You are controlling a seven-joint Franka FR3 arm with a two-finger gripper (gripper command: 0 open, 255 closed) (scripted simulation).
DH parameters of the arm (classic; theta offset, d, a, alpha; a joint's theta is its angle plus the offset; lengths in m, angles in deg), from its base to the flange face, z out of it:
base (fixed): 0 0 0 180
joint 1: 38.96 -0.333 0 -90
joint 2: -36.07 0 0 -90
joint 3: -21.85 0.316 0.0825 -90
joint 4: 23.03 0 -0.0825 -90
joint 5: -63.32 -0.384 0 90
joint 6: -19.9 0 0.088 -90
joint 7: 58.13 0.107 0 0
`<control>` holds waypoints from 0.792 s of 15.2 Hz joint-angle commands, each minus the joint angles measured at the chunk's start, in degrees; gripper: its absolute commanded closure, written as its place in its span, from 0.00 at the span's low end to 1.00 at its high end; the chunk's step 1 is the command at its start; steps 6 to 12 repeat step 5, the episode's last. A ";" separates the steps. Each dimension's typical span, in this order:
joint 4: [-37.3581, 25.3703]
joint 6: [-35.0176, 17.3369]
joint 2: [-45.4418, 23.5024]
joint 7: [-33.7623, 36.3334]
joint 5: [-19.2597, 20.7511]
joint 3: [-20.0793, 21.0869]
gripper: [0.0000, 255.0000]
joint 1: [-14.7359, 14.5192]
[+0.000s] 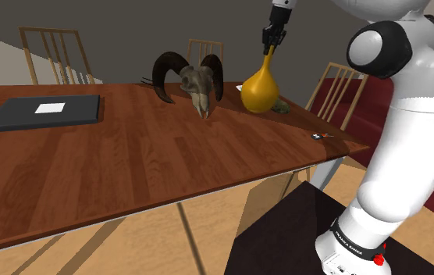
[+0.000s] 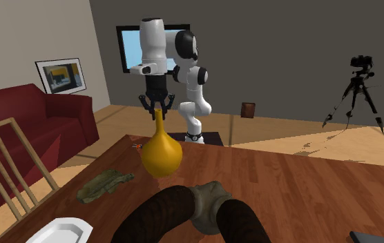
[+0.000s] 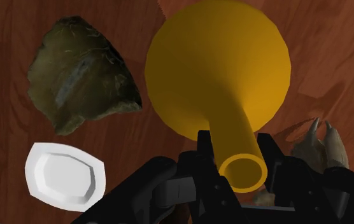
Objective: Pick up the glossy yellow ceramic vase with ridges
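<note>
Wrist view: the gripper (image 3: pixel 234 140) looks straight down the neck of the yellow vase (image 3: pixel 217 70), and the open rim sits between the jaws.
Vase position: directly below the jaws, with the bulb standing on the wooden table (image 3: pixel 4 38) and the neck rising up into the jaws.
Long axis: upright, in line with the gripper's approach axis. The surface is drawn smooth, with no ridges visible.
Jaw state: closed on the neck just under the rim. The fingers (image 3: pixel 204 145) bear on opposite sides, with no gap visible.
Jaw contents: the neck only. The bulb lies beyond the fingertips.
Neighbours: a dark rough lump (image 3: pixel 80 73) and a white dish (image 3: pixel 64 175) lie to one side of the jaws and a horned skull (image 3: pixel 322 143) to the other, all clear of the jaws.
Next move (judgement): a straight lift along the vase axis. The glossy neck may slip, so keep the hand vertical.
</note>
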 commanded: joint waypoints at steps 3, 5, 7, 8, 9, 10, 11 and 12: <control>-8.81 5.36 -3.42 -0.09 -1.02 -0.09 1.00 1.06; -9.20 5.59 -3.59 -0.09 -1.07 -0.08 1.00 1.13; -9.20 5.59 -3.59 -0.09 -1.07 -0.08 1.00 1.13; -9.20 5.59 -3.59 -0.09 -1.07 -0.08 1.00 1.13; -9.20 5.59 -3.59 -0.09 -1.07 -0.08 1.00 1.13; -9.20 5.59 -3.59 -0.09 -1.07 -0.08 1.00 1.13; -9.20 5.59 -3.59 -0.09 -1.07 -0.08 1.00 1.13; -9.20 5.59 -3.59 -0.09 -1.07 -0.08 1.00 1.13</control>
